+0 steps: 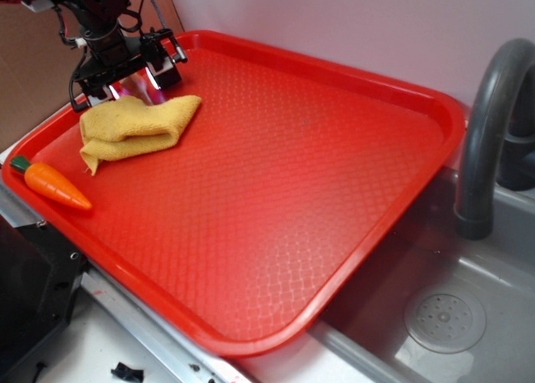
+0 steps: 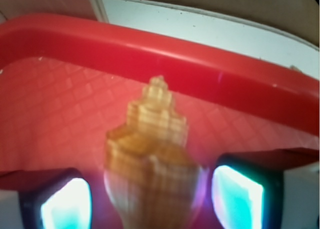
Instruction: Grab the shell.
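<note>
The tan-brown ridged shell [image 2: 150, 154] lies on the red tray [image 2: 175, 64], its pointed tip towards the tray's rim. It sits between my two fingers, with a gap of tray showing on each side. My gripper [image 2: 150, 199] is open around it, with one glowing pad [image 2: 65, 204] on the left and the other on the right. In the exterior view my gripper [image 1: 136, 86] is low over the far left corner of the tray [image 1: 276, 191], just behind the yellow cloth. There the shell is partly visible between the fingers.
A folded yellow cloth [image 1: 138, 124] lies right in front of the gripper. An orange toy carrot [image 1: 54, 185] lies near the tray's left edge. A grey sink [image 1: 443, 316] with a dark faucet [image 1: 485, 124] is to the right of the tray.
</note>
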`<state>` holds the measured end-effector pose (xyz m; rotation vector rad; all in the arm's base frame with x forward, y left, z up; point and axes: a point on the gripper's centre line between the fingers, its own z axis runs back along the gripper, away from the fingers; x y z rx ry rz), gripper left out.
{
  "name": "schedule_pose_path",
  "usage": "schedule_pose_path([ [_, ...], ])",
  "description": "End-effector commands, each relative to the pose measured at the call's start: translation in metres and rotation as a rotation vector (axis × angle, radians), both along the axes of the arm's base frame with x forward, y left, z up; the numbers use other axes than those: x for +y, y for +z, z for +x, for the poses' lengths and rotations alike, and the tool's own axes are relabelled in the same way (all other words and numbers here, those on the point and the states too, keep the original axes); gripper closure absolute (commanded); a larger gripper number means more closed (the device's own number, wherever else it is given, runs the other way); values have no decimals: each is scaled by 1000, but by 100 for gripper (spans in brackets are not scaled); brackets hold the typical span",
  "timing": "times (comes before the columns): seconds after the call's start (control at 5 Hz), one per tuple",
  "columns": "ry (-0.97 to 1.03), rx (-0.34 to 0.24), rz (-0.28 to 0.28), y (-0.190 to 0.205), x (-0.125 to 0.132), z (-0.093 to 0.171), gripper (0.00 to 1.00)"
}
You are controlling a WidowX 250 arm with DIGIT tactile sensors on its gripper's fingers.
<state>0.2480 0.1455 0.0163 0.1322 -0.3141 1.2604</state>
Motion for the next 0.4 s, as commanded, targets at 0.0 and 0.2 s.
schedule_pose_path([
  [0.0, 28, -31, 0, 2, 15, -5, 100],
  [0.2, 15, -7, -3, 6, 12, -4, 100],
])
